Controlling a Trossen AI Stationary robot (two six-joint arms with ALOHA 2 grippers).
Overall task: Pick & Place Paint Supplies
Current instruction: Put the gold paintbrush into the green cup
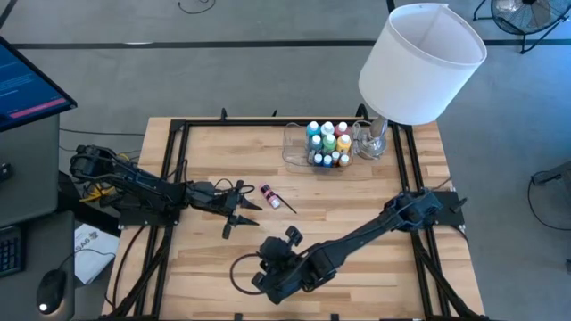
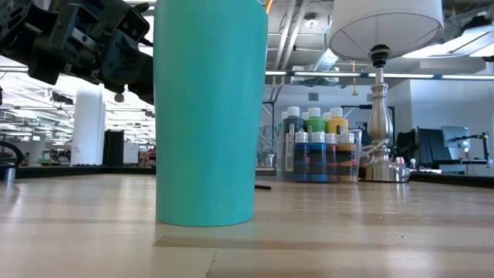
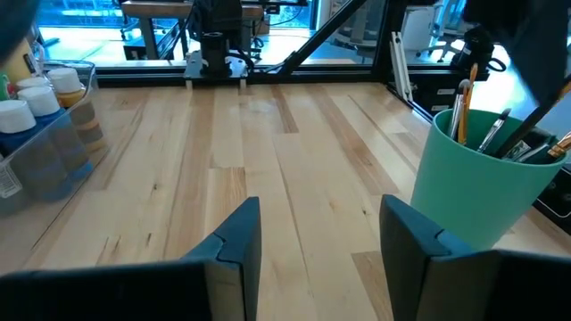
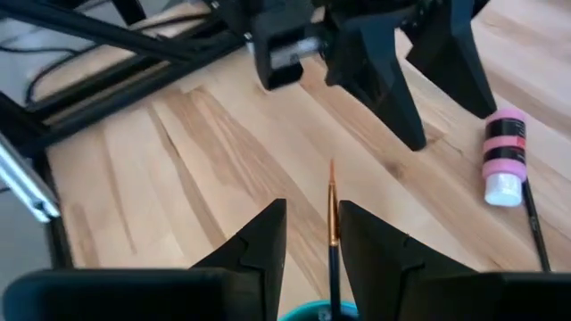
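Note:
A teal cup (image 2: 204, 116) holding several brushes (image 3: 482, 125) stands near the table's front middle, hidden under my right arm (image 1: 294, 263) in the high view. My right gripper (image 4: 312, 214) hangs over the cup's rim (image 4: 317, 314), fingers a little apart. Between them, a thin dark-handled brush (image 4: 332, 223) rises out of the cup. A pink white-capped bottle (image 1: 269, 196) lies on its side on the table with another brush (image 4: 533, 223) beside it. My left gripper (image 1: 234, 214) waits open at the left, just short of the bottle, holding nothing (image 3: 321, 223). My right gripper has the brush's coppery ferrule (image 4: 332, 227) between its two fingers, close beside one fingertip (image 4: 350, 223). The gap is wider than the brush. I cannot tell whether that finger touches it. The brush runs along the fingers, its handle going down into the cup.
A clear tray (image 1: 299, 147) of white-capped paint bottles (image 1: 328, 143) stands at the far middle, beside a lamp with a big white shade (image 1: 419, 62). A black frame (image 1: 174, 169) borders the table. The pink bottle and the loose brush lie between the tray and the cup.

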